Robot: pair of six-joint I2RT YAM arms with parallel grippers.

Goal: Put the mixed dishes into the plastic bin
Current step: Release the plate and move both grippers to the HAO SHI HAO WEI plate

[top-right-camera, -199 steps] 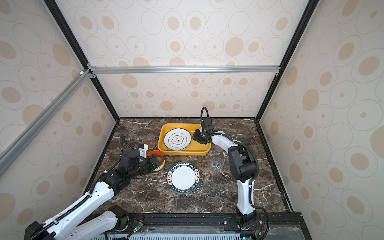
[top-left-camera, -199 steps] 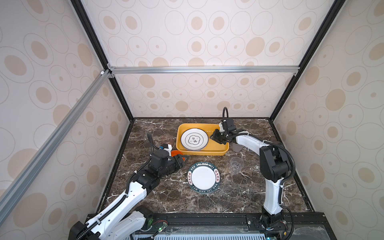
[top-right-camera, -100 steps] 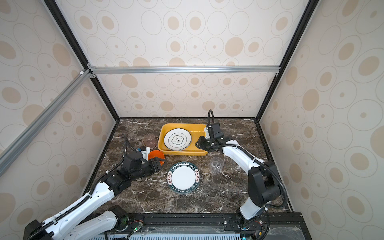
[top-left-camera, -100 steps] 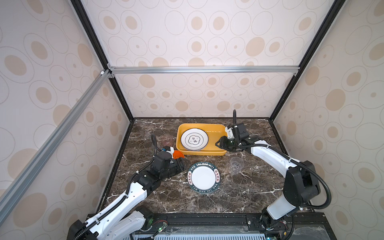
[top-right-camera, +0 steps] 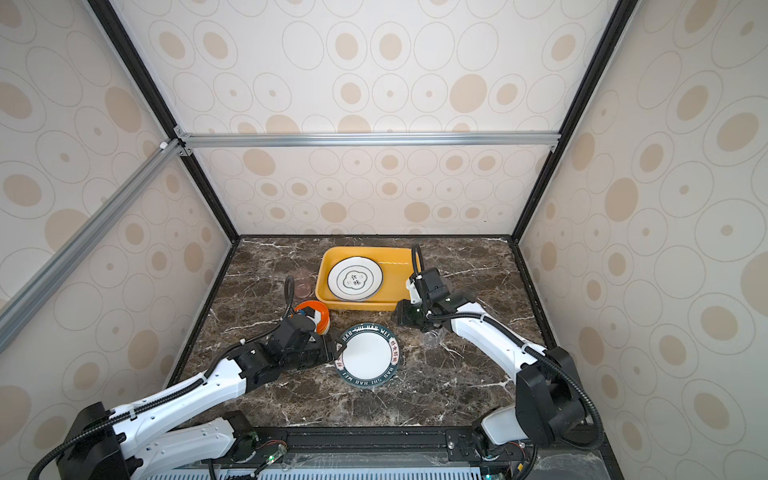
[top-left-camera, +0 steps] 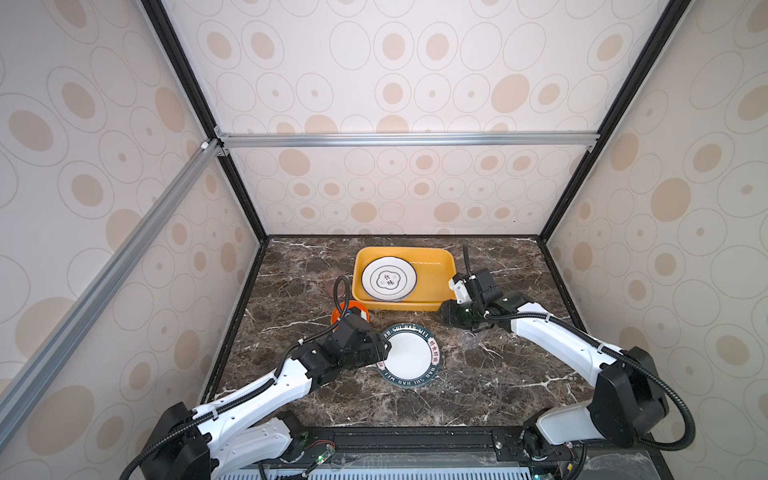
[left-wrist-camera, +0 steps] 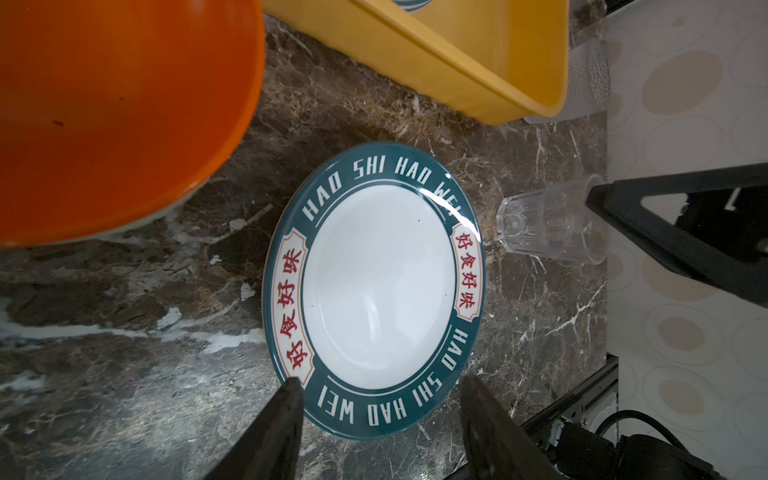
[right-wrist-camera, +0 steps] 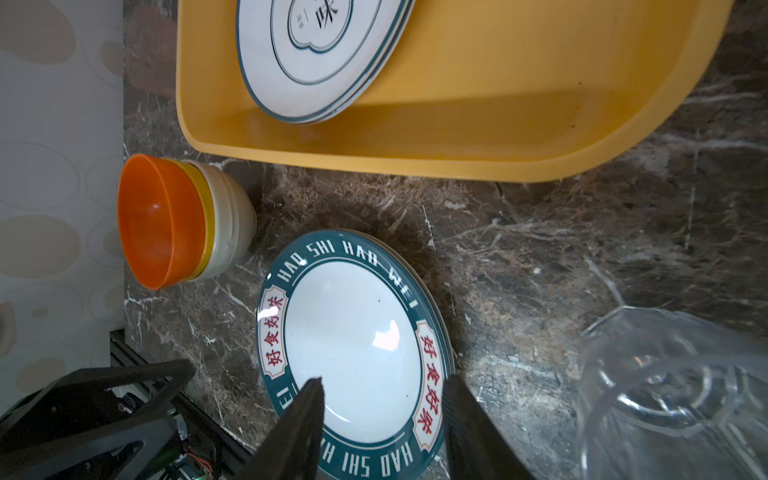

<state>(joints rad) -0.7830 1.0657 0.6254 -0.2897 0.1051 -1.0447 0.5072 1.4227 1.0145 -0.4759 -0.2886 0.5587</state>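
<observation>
– Reading the left gripper (left-wrist-camera: 380, 384) as spread, nothing pinched. Agree?
– Agree. Its fingers (left-wrist-camera: 286, 415) are above the left rim of the teal-rimmed plate (left-wrist-camera: 374, 282). Contact: none. In both top views it sits at that plate's left edge.
– Right gripper (right-wrist-camera: 382, 384)?
– Jaws apart as well, empty. It hangs over the marble table (top-left-camera: 478, 386), just off the front right corner of the yellow bin (top-left-camera: 446, 266). The clear cup (top-left-camera: 471, 338) stands upright just beside it.
– Dishes?
– White plates (top-left-camera: 388, 278) lie stacked in the bin's left half. The teal-rimmed plate lies flat on the table in front of the bin, apart from it. The right wrist view shows more rims under it.
– Bowls?
– Bowl stack (right-wrist-camera: 183, 220): orange nested in yellow nested in cream. It stands near the bin's front left corner, just left of the teal-rimmed plate.
– Anything else?
– Pink cup (top-right-camera: 305, 282) on the table left of the bin, faint in both top views.
</observation>
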